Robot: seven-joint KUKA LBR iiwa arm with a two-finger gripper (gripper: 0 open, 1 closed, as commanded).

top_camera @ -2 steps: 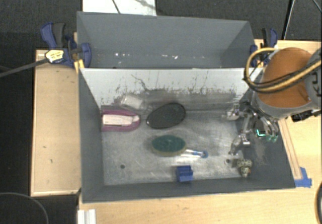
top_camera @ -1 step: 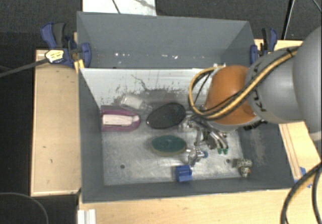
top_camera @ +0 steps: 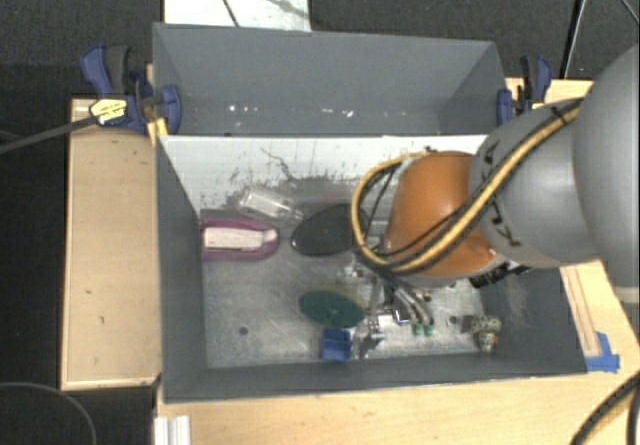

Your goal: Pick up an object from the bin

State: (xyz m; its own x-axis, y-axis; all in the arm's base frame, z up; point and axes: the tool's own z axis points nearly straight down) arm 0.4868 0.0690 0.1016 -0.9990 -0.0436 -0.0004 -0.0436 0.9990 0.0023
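My gripper (top_camera: 388, 313) hangs low over the front middle of the bin, under the arm's orange cover. Just left of its tip a small blue block (top_camera: 336, 343) lies by the front wall, close to or touching the gripper. A flat dark green disc (top_camera: 330, 308) lies right behind the block, at the gripper's left side. A dark grey oval disc (top_camera: 322, 232) sits farther back, partly hidden by the cables.
A pink and purple stapler-like thing (top_camera: 238, 238) lies against the left wall, with a clear plastic piece (top_camera: 265, 203) behind it. A small metal part (top_camera: 486, 333) rests at the front right. The arm covers the right half of the bin.
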